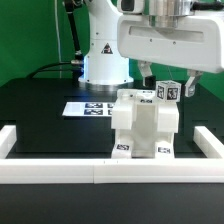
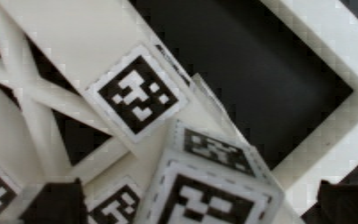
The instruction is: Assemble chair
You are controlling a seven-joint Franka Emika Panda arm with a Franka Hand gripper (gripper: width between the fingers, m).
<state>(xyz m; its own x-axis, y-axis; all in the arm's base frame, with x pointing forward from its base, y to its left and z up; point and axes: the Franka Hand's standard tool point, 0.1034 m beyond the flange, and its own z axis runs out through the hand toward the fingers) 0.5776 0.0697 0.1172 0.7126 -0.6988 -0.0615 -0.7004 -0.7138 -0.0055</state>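
Observation:
The chair (image 1: 143, 128) is a partly built white blocky body with marker tags, standing in the middle of the black table. A white tagged post (image 1: 170, 92) rises at its upper side toward the exterior view's right. My gripper (image 1: 171, 90) hangs over that post with a dark finger on each side. In the wrist view the tagged post (image 2: 220, 195) lies between the two dark fingertips (image 2: 59, 200), with a dark gap showing beside it. The jaws stand wide apart, so my gripper (image 2: 197, 205) is open around the post.
The marker board (image 1: 88, 107) lies flat behind the chair, toward the exterior view's left. A long low white border rail (image 1: 60, 170) runs along the front and up both sides. The arm's white base (image 1: 104, 60) stands at the back.

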